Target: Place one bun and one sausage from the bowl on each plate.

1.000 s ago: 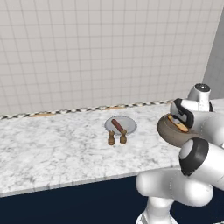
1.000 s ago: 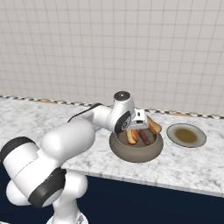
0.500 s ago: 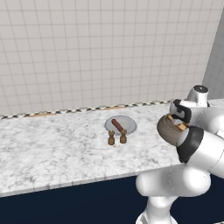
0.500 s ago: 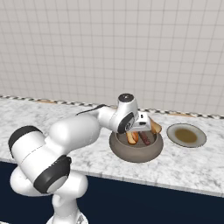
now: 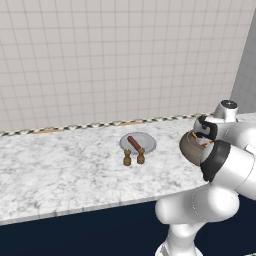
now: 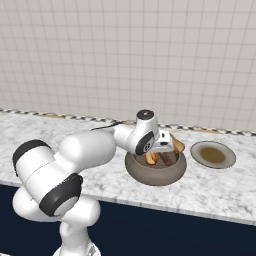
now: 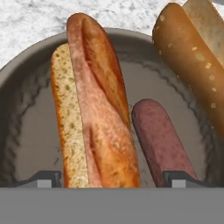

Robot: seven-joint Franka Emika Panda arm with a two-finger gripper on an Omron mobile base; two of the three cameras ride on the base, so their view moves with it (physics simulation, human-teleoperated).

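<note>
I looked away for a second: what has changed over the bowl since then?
The end effector has sunk lower into the bowl, its fingers straddling a bun; nothing is gripped yet. The sausage on the grey plate, both shakers and the tan plate stayed put.

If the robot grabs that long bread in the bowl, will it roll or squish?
The long bread is rounded and leans on the bowl wall, so it may roll sideways. Its crust looks firm, so it probably keeps its shape. The gripper straddles it.

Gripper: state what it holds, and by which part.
Nothing is held. The gripper sits in the bowl, its open fingertips flanking the bun without gripping it.
</note>
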